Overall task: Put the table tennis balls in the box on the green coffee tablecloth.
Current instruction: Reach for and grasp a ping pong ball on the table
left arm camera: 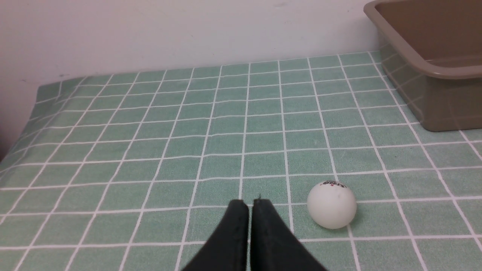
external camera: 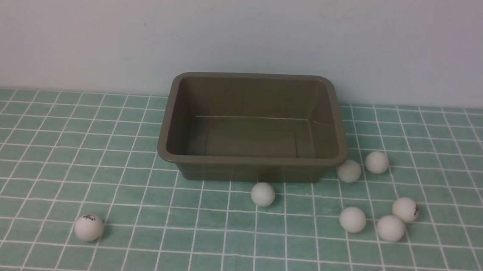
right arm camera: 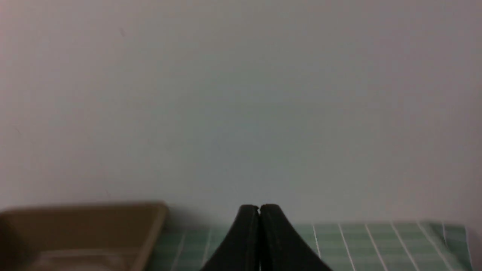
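Green cloth with white lines, the green coffee tablecloth [external camera: 45, 147], is spread flat. The box [external camera: 248, 162] is set on it, open side up, so balls can be dropped in; nothing is seen inside. Seven table tennis balls [external camera: 352, 220] are scattered on the cloth: five right of the box, one at its front, one lone ball [external camera: 89, 227] far left. The left hand [left arm camera: 250, 205] is pressed together near that lone ball. The right hand [right arm camera: 259, 209] is closed too, nothing held.
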### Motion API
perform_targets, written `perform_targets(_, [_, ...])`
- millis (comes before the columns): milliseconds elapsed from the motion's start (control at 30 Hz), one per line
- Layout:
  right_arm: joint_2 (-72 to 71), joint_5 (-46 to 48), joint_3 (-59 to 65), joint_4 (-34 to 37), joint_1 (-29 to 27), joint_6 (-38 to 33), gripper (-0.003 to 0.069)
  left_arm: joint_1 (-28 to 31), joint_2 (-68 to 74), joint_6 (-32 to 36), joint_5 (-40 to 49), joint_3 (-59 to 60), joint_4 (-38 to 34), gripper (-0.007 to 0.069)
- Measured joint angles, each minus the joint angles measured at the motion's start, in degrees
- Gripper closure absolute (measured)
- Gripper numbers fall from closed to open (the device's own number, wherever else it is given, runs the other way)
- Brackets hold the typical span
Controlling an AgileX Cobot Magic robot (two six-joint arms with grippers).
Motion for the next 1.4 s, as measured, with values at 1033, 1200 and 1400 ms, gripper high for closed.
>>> perform_targets(1033, [75.28, 29.22, -52.02, 28.07, 3.0, -30.57, 0.0669, 0.0, 0.0, 0.0, 0.0, 0.0, 0.0, 0.0629])
perform_targets(1200, [78.78, 29.12, -52.84, 28.02, 3.0, -30.09, 0.0659, 0.0, 0.0, 0.0, 0.0, 0.0, 0.0, 0.0629])
perform_targets(1400, [82.74, 28.13, -52.9, 28.8, 3.0, -31.68, 0.0527, 0.0, 0.0, 0.0, 0.0, 0.0, 0.0, 0.0629])
